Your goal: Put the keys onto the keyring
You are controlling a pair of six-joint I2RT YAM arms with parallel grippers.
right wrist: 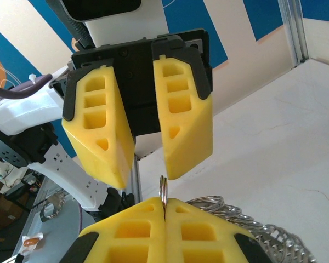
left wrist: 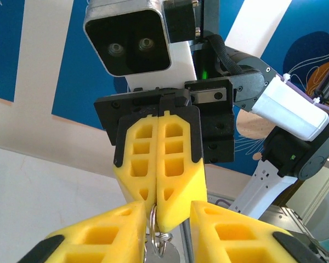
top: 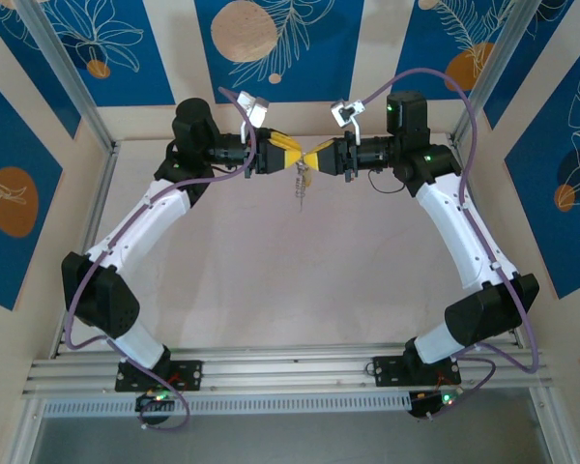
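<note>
The keyring (right wrist: 163, 186) is pinched at its thin edge by the right gripper (left wrist: 156, 212), whose fingers are pressed together, high above the table (top: 300, 290). The left gripper (right wrist: 147, 173) is held spread just in front of it, with the keyring near the gap between its fingers. A chain of small rings (right wrist: 247, 224) hangs beside the right fingers. In the top view a thin piece (top: 299, 188) hangs under the grippers; whether it is the key cannot be told.

The hold is judged to be weak, because only a narrow edge is gripped. If the left fingers are closed a little off line, the keyring may be twisted or pushed out and dropped. The right fingertips may also be caught instead of the metal, as both grippers are almost touching. The grip may be loosened further by the hanging weight if it swings.
</note>
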